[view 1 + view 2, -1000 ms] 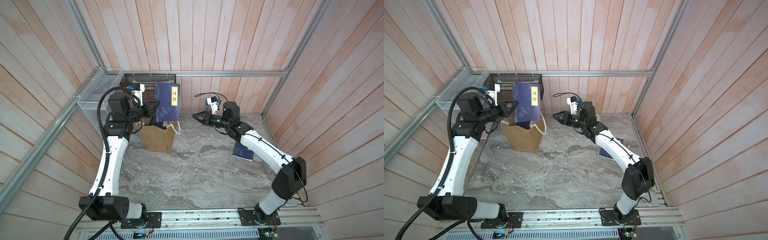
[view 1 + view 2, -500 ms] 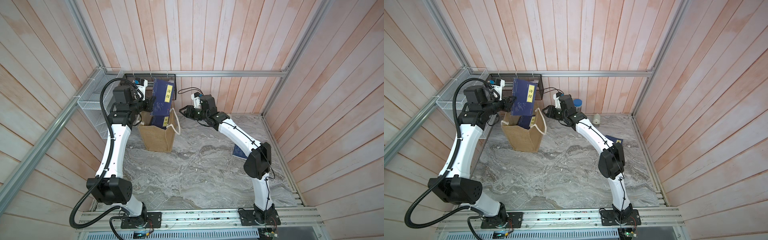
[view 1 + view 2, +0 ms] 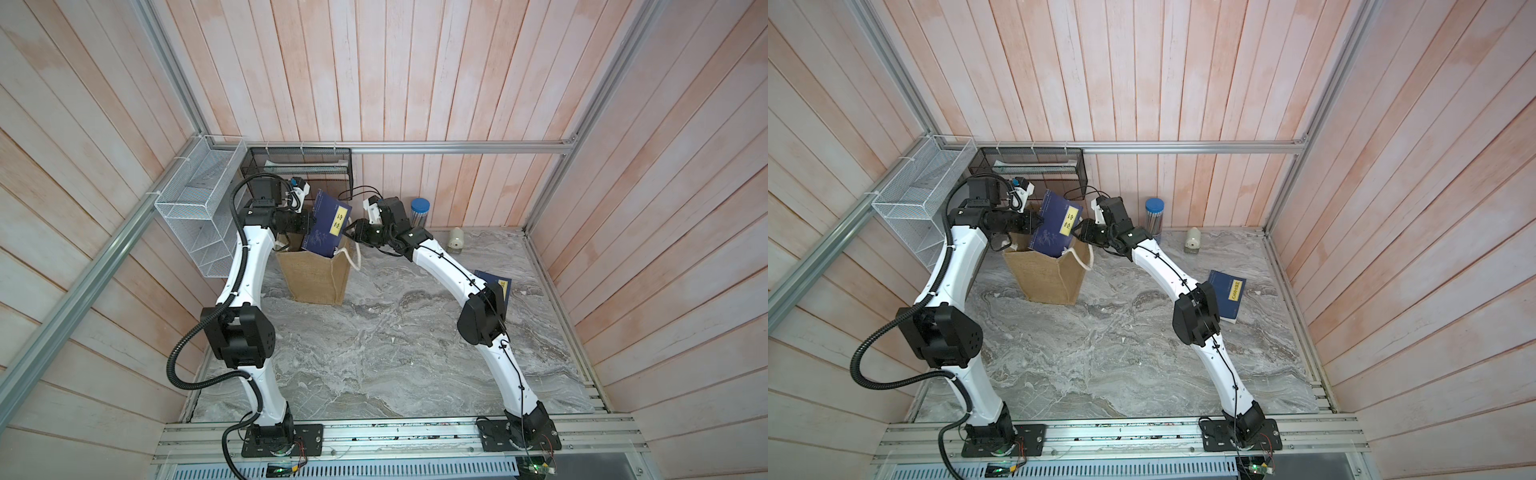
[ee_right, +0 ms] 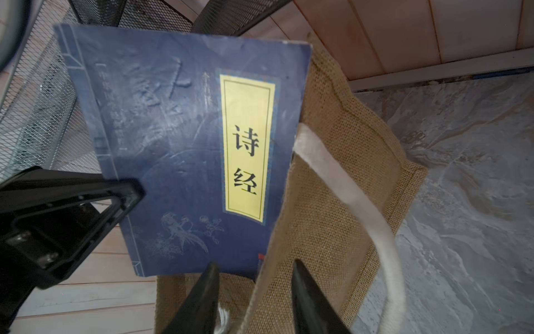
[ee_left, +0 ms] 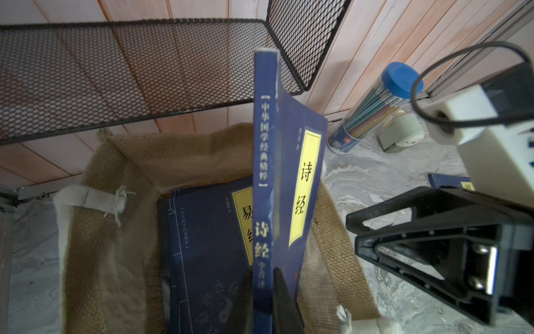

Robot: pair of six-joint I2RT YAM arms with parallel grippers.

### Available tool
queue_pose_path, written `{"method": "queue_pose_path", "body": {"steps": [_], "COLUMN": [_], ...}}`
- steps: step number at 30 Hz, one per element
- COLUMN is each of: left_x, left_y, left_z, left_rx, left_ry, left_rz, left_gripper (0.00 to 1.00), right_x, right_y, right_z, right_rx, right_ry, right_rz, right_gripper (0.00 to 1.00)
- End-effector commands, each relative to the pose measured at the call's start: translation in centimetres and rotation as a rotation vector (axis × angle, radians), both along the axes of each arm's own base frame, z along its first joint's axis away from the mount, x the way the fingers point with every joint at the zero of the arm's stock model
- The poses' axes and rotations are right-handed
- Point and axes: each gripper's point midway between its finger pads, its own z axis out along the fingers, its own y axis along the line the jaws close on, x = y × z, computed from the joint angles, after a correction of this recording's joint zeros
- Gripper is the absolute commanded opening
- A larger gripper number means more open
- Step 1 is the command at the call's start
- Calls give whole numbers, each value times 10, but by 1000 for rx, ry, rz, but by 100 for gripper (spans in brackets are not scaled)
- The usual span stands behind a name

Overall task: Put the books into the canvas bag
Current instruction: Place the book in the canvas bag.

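A navy book with a yellow title label (image 3: 328, 222) (image 4: 173, 130) hangs tilted over the mouth of the canvas bag (image 3: 316, 278), its lower corner inside the rim. My left gripper (image 5: 263, 277) is shut on its spine. Another navy book (image 5: 208, 231) lies inside the bag. My right gripper (image 4: 253, 264) is open at the bag's right side, and the burlap rim (image 4: 332, 173) runs between its fingers without being pinched. A white rope handle (image 4: 346, 188) hangs beside it. One more navy book (image 3: 1227, 293) lies flat on the table, partly behind my right arm.
A white wire rack (image 3: 195, 224) hangs on the left wall. A black mesh basket (image 3: 299, 164) is mounted on the back wall just above the bag. A clear pencil tube with a blue lid (image 3: 419, 212) and a small pale sharpener (image 3: 457, 240) stand at the back.
My right arm has swung left from mid-table up to the bag's rim. My left gripper has tilted the navy book and brought it lower into the bag's mouth.
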Motion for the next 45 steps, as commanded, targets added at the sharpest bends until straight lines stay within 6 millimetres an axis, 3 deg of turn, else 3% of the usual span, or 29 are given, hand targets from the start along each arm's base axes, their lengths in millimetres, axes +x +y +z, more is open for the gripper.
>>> {"method": "queue_pose_path", "body": {"steps": [1, 11, 24, 39, 43, 45], "left_x": [0, -3, 4, 19, 21, 22], "left_y": [12, 36, 34, 53, 50, 50], "left_z": [-9, -38, -91, -124, -118, -109], "left_rx": [13, 26, -21, 43, 32, 38], "left_ry": [59, 172, 272, 303, 283, 260], "left_rz": [39, 129, 148, 200, 182, 181], "left_gripper": [0, 0, 0, 0, 15, 30], "right_x": [-10, -17, -21, -21, -21, -21], "right_y": [10, 20, 20, 17, 16, 13], "right_z": [-9, -22, -14, -9, -2, 6], "right_rx": [-8, -16, -32, -41, -39, -39], "right_ry": [9, 19, -26, -40, -51, -68], "right_rz": [38, 76, 88, 82, 76, 68], "right_gripper": [43, 40, 17, 16, 17, 21]}}
